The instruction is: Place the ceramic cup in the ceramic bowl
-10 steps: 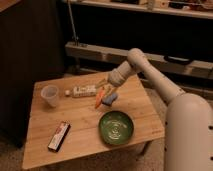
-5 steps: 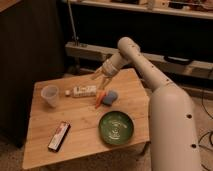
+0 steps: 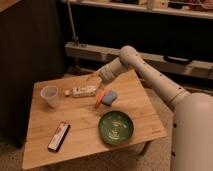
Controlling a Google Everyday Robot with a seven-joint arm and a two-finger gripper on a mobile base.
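The ceramic cup (image 3: 49, 95) is pale and stands upright near the left edge of the wooden table (image 3: 80, 125). The ceramic bowl (image 3: 116, 127) is green and empty, at the table's front right. My gripper (image 3: 93, 79) hangs over the back middle of the table, well above the right end of a lying white bottle (image 3: 82, 91). It is to the right of the cup and well apart from it, and farther back than the bowl. It holds nothing that I can see.
An orange carrot (image 3: 100, 99) and a blue sponge (image 3: 110, 96) lie between the gripper and the bowl. A dark snack bar (image 3: 58, 136) lies at the front left. A low metal shelf (image 3: 155, 57) runs behind the table, with a dark cabinet at left.
My gripper has moved only a little, and is still well above the table near the right end of the lying bottle. The cup and bowl have not moved.
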